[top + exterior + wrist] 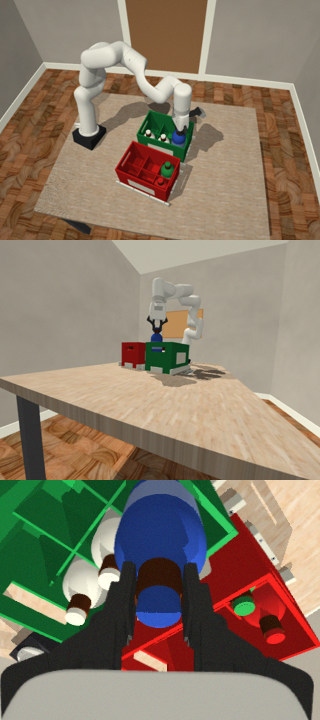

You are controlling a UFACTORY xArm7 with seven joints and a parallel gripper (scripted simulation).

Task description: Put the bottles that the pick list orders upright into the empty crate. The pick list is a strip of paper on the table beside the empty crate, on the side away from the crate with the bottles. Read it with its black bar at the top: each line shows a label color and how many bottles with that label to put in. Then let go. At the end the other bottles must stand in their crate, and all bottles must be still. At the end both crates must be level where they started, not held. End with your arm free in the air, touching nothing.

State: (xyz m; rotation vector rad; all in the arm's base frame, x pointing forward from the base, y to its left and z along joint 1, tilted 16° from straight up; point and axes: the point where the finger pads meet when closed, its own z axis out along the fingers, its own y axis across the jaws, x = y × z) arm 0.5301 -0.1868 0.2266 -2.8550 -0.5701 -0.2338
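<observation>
Here the table (222,165) carries two crates side by side so bottles travel only a short way: the green crate (165,149) farther from the camera in the top view, the red crate (144,182) nearer. The arm (134,69) reaches over the green crate's end cell. There the gripper (160,605) pinches the brown neck of the blue bottle (178,138), holding it upright, its lower part already inside the crate, probably for a straight passage along the walls. Two white bottles (155,136) stand in neighbouring cells; a green bottle (167,169) and a red-capped bottle (160,182) stand in the red crate.
</observation>
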